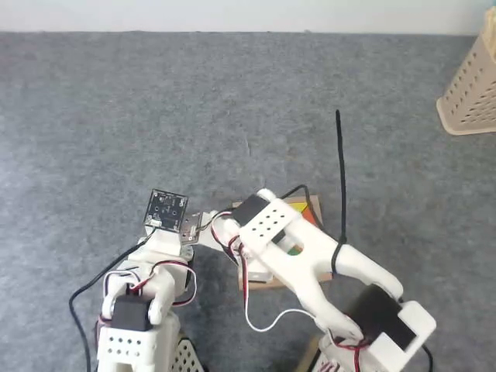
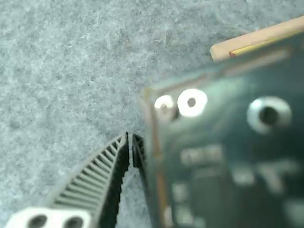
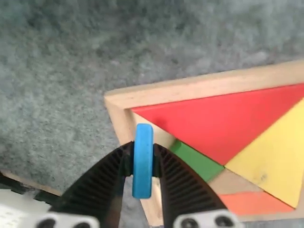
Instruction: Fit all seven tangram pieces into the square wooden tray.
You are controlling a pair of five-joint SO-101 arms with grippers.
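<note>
My right gripper [image 3: 142, 153] is shut on a blue piece [image 3: 143, 164], held on edge just above a corner of the square wooden tray [image 3: 190, 88]. Inside the tray lie a red triangle [image 3: 223, 121], a yellow triangle [image 3: 273, 161], a green piece [image 3: 197, 160] and an orange piece [image 3: 251, 202]. In the high view the right arm [image 1: 310, 263] covers most of the tray [image 1: 267, 284]. My left gripper [image 2: 129, 145] is shut on nothing, low over the carpet beside the tray's corner [image 2: 256, 40]. A blurred circuit board [image 2: 223, 156] stands close in front of it.
Grey carpet [image 1: 155, 108] covers the table. A beige perforated container [image 1: 473, 85] stands at the back right. A black cable [image 1: 341, 178] rises over the tray's right side. The left arm's camera board [image 1: 167, 209] sits just left of the tray.
</note>
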